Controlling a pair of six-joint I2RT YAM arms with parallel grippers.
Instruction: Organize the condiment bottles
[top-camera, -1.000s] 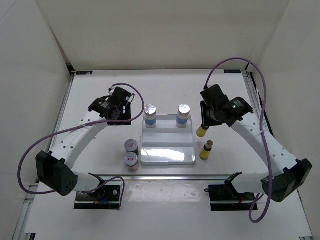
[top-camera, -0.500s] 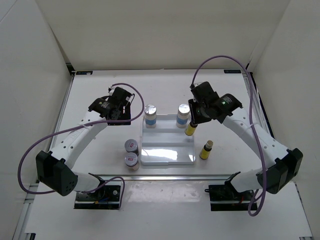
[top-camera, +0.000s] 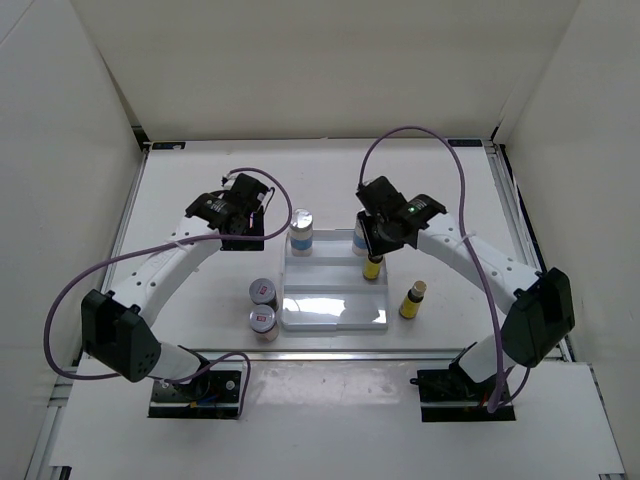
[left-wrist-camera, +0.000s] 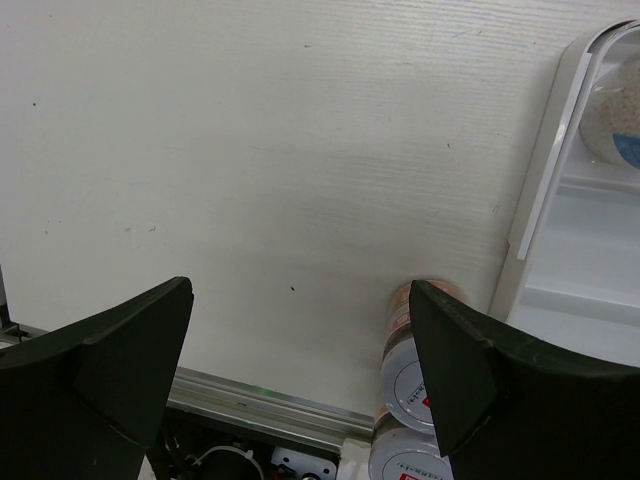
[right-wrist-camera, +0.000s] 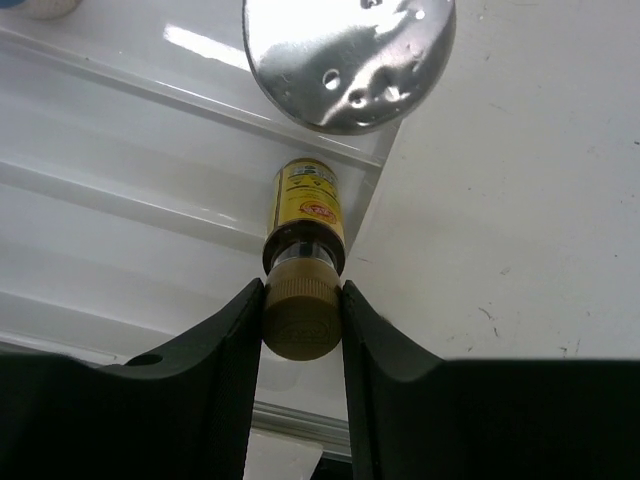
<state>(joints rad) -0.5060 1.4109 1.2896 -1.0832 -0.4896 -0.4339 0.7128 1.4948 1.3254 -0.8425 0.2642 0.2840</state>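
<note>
Right fingers (right-wrist-camera: 222, 372) carried yellow bottle (right-wrist-camera: 308, 205) over tray (top-camera: 330, 312).

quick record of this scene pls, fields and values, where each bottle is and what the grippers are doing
left gripper: open, empty
right gripper: shut on yellow bottle, over right side of tray
white bottles: two, on back step of tray
jars: two, on table left of tray
other yellow bottle: on table right of tray
</note>
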